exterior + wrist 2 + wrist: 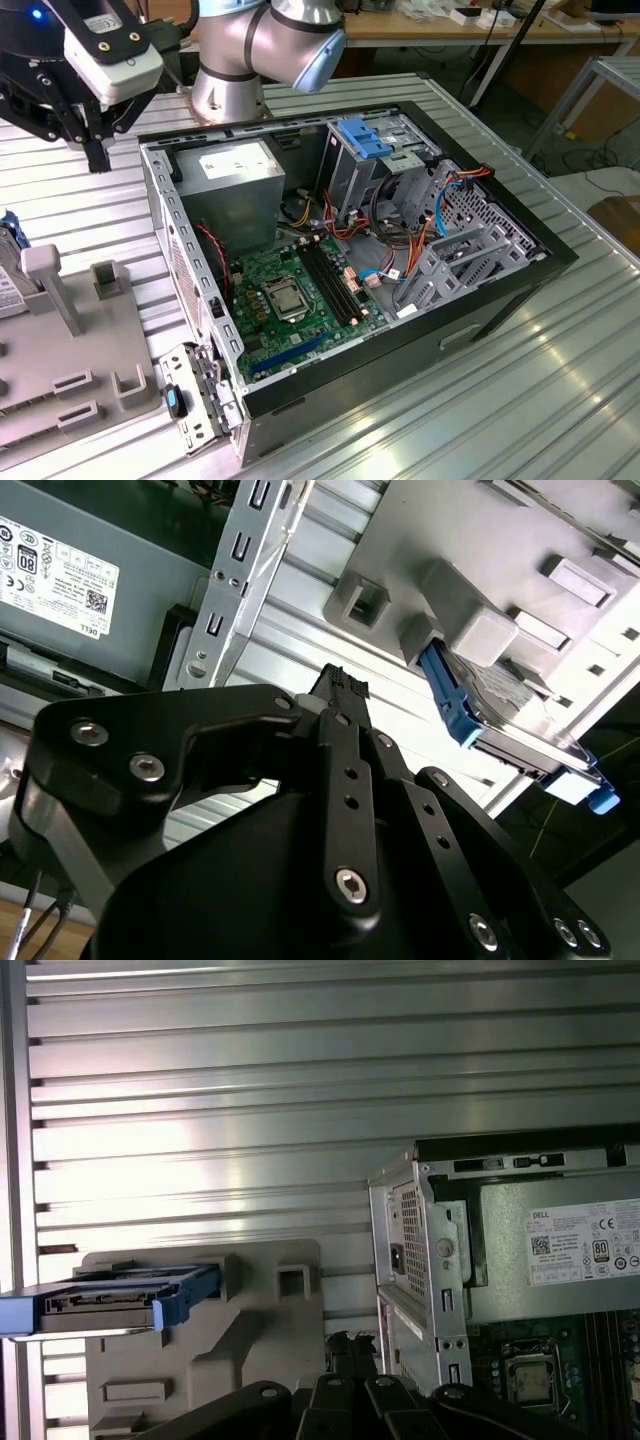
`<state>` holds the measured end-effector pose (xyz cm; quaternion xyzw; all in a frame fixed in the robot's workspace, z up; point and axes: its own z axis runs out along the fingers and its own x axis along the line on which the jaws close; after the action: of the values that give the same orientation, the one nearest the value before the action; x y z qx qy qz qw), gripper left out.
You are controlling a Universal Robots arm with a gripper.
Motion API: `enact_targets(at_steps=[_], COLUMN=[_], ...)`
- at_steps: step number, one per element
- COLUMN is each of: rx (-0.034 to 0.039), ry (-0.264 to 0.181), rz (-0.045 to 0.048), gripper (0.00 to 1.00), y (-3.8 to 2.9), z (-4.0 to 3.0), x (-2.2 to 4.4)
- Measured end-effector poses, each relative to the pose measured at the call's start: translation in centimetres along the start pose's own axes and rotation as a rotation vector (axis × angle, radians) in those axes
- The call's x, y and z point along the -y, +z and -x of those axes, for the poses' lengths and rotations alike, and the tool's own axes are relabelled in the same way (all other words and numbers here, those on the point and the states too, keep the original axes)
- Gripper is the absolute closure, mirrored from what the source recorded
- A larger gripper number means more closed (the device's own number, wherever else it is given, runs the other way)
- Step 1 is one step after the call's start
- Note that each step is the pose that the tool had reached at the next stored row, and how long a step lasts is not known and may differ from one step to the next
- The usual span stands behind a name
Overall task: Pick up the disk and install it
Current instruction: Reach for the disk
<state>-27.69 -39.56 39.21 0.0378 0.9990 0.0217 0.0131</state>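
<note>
Shiny metal table (560,400), matt plastic fixture (60,380), disk (512,718) railed in blue plastic

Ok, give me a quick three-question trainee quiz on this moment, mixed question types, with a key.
1. True or false: the disk is already installed inside the computer case.
2. What is the disk resting on? A) the grey holder beside the case; B) the motherboard; C) the power supply.
3. In the exterior view, on which side of the case is the gripper?

Key: 1 false; 2 A; 3 the exterior view's left.
</note>
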Motion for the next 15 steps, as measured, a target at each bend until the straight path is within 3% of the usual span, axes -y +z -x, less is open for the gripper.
enact_targets(at_steps=[15], rx=[0.0], ry=[0.0], rz=[-0.0001], gripper=[0.89], y=[-0.04], z=[-2.22], x=[0.17])
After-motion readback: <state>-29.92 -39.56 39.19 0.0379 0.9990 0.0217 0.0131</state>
